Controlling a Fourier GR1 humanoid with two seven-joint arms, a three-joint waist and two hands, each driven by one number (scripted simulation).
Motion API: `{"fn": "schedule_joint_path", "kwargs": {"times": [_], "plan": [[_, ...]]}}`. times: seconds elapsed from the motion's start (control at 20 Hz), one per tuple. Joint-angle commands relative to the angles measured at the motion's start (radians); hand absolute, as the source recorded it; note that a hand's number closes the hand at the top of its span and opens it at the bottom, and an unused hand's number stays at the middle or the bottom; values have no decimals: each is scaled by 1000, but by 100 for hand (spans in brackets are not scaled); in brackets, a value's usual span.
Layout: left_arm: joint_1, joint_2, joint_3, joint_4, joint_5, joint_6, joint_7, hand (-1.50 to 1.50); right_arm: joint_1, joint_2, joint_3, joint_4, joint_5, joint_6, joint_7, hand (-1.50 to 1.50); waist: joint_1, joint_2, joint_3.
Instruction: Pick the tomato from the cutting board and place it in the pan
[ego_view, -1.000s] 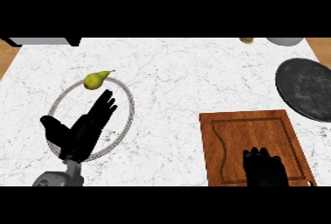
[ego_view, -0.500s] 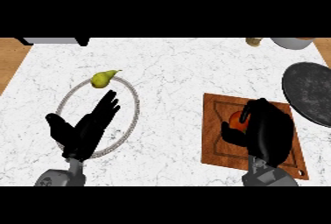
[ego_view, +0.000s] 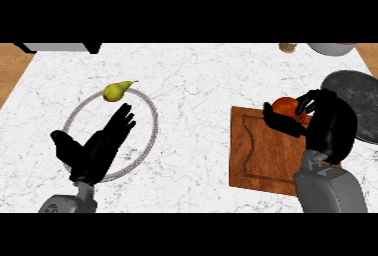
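right hand (ego_view: 328, 125) curled round glossy round tomato (ego_view: 286, 106) | wooden cutting board (ego_view: 258, 150) | left hand (ego_view: 96, 147) fingers straight

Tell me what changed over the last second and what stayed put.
The right hand moved up from the lower edge across the cutting board towards the pan, and its fingers are now curled round the tomato, at the board's upper right corner. The left hand stayed open over the wire ring, and the pear did not move.
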Motion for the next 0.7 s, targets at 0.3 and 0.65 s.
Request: {"fn": "schedule_joint_path", "kwargs": {"times": [0.3,0.65], "plan": [[15,-39,-17,-22,-36,18,-4,0,-125,-240,-258,463,-120,-190,-273,150,9,3,1],[24,-36,-15,21,-52,-18,-42,0,-222,-325,-378,769,-136,-464,-406,150,14,8,1]]}}
